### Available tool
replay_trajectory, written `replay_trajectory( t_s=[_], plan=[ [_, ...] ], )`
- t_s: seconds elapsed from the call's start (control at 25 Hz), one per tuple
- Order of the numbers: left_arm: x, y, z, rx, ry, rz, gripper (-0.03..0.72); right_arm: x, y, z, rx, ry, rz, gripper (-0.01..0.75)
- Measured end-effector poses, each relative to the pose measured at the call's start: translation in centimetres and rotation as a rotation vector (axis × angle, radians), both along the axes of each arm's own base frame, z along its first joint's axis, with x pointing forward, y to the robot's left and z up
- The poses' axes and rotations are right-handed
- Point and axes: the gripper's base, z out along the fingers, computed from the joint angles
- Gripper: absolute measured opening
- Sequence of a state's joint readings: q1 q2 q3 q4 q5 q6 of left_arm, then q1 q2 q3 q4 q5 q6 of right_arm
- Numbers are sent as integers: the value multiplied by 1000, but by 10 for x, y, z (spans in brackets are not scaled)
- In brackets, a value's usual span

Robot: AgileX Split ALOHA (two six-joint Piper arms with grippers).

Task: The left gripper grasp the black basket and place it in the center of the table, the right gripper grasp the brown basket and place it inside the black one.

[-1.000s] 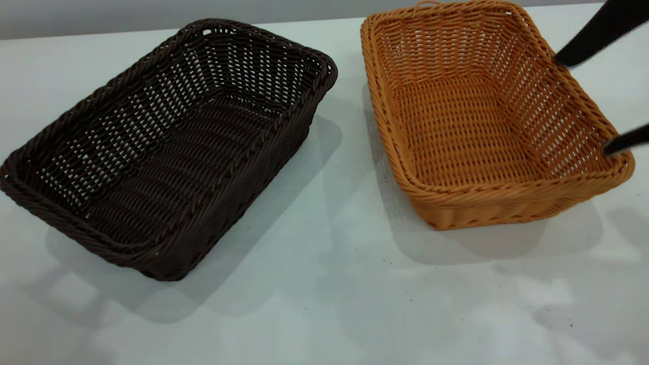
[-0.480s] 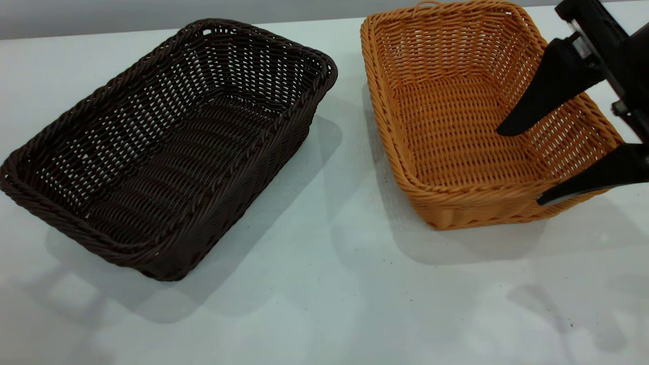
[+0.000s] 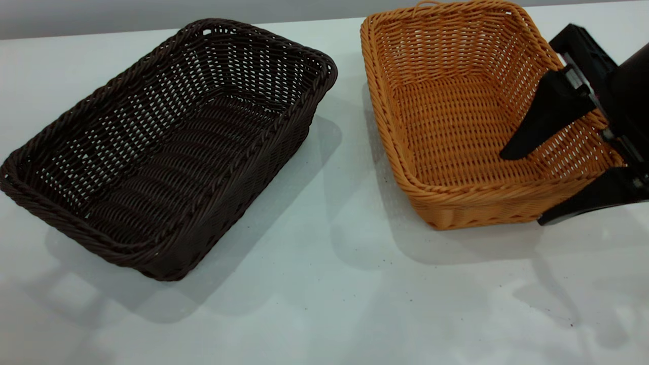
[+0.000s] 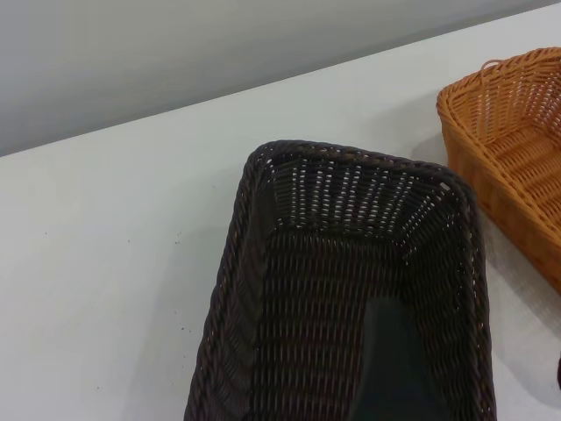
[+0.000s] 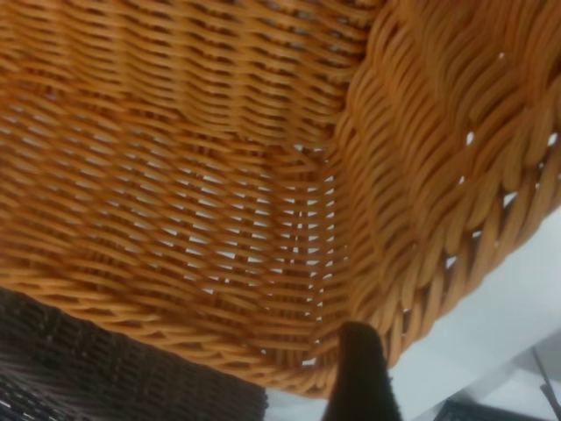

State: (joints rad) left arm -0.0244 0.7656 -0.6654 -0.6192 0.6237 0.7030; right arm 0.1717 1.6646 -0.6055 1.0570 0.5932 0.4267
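Note:
The black basket (image 3: 167, 147) lies at the left of the table (image 3: 324, 304), and the brown basket (image 3: 471, 116) lies at the right, a gap apart. My right gripper (image 3: 525, 187) is open and straddles the brown basket's front wall, with one finger (image 3: 537, 121) inside and the other outside. In the right wrist view the brown basket (image 5: 219, 175) fills the picture behind one finger (image 5: 359, 373). My left gripper (image 4: 470, 333) is out of the exterior view. It hovers open over the black basket (image 4: 342, 263), with one finger (image 4: 386, 368) above its inside.
The brown basket's corner (image 4: 517, 132) shows in the left wrist view, close beside the black one. The black basket's rim (image 5: 88, 368) shows in the right wrist view. Bare tabletop (image 3: 329, 314) lies in front of both baskets. The table's far edge runs just behind them.
My right gripper has come in from the right edge and dropped lower, and its fingers now straddle the brown basket's front wall. Neither basket has moved.

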Motion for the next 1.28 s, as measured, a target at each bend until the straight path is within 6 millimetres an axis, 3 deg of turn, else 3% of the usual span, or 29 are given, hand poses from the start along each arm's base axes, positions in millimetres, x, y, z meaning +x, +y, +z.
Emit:
replay_trajectory(
  t_s=[0.2, 0.64, 1.28],
  plan=[
    [-1, -1, -1, -1, 11, -8, 386, 0, 4, 0, -6, -12, 4, 489],
    [-1, -1, -1, -2, 12, -9, 386, 2, 36, -13, -62, -67, -96, 489],
    [-1, -1, -1, -1, 12, -9, 386, 7, 31, -22, -134, -89, -168, 489]
  ],
)
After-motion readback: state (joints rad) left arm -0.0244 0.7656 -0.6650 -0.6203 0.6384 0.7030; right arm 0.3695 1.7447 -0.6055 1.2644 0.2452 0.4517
